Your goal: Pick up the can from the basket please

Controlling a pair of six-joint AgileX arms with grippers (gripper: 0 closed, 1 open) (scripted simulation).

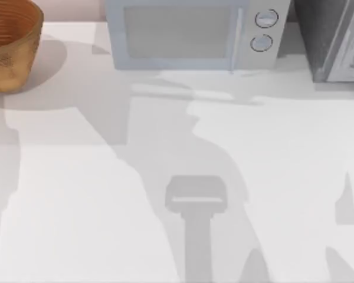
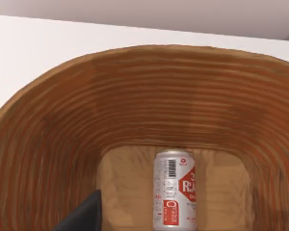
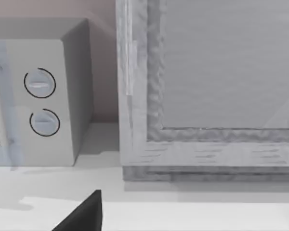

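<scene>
1. The can point(image 2: 175, 190) lies on its side on the floor of the basket point(image 2: 135, 96), as my left wrist view shows it, with its length running toward the far wall.
2. Its body is pale silver-white, with a red block carrying white lettering, a smaller red panel near the closer end, a black barcode and fine print beside it.
3. The rim at its far end is a plain metallic ring, close to the foot of the ribbed wall.
4. The basket's inside is orange-brown with close horizontal ribs; its floor is a lighter tan.
5. In the top view the basket point(image 1: 15, 65) sits at the table's point(image 1: 271, 177) far left corner, golden-brown outside.
6. A dark finger point(image 2: 84, 216) of my left gripper juts in just beside the can, not touching it; I cannot tell how wide the jaws stand.
7. My right gripper faces the microwave point(image 3: 43, 96) and a grey cabinet point(image 3: 207, 86); one dark finger point(image 3: 84, 214) shows, and its opening I cannot judge.
</scene>
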